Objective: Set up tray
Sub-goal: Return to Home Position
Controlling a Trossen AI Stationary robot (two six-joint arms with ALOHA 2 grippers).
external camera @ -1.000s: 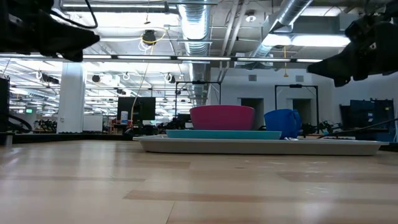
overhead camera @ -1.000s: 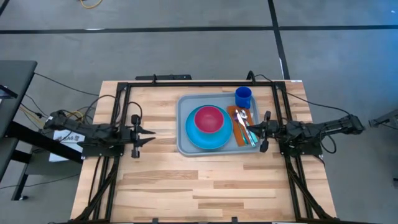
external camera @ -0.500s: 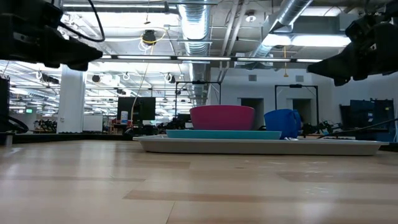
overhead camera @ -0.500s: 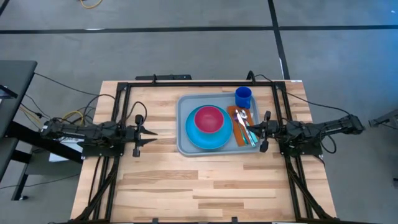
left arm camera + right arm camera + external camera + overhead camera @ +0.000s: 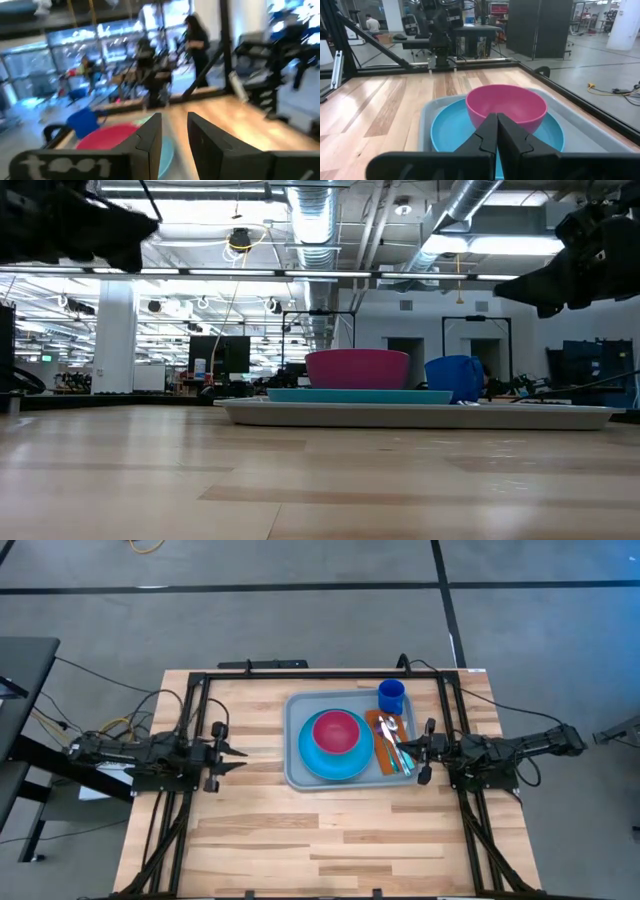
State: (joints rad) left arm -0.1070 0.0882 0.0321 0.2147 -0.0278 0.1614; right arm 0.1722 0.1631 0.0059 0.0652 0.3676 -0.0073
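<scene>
— What's the place like?
— A large workshop hall with ducts along the ceiling. In front is a pale wooden surface [image 5: 300,840] inside a black frame.
— Where's the tray?
— The grey-blue tray [image 5: 294,778] lies flat near the surface's far edge, toward its right side. A round blue plate [image 5: 330,771] sits on the tray's left part with a pink bowl [image 5: 337,732] in it. An orange-brown napkin [image 5: 372,722] carrying cutlery [image 5: 393,745] lies along the tray's right edge. A blue cup [image 5: 391,696] stands in the tray's far right corner.
— And the arms?
— The right claw [image 5: 412,748] hangs raised at the tray's right edge, fingers pressed together, pinching nothing. The left claw [image 5: 238,753] hovers over the surface's left side, well apart from the tray, fingers parted by a narrow gap, empty.
</scene>
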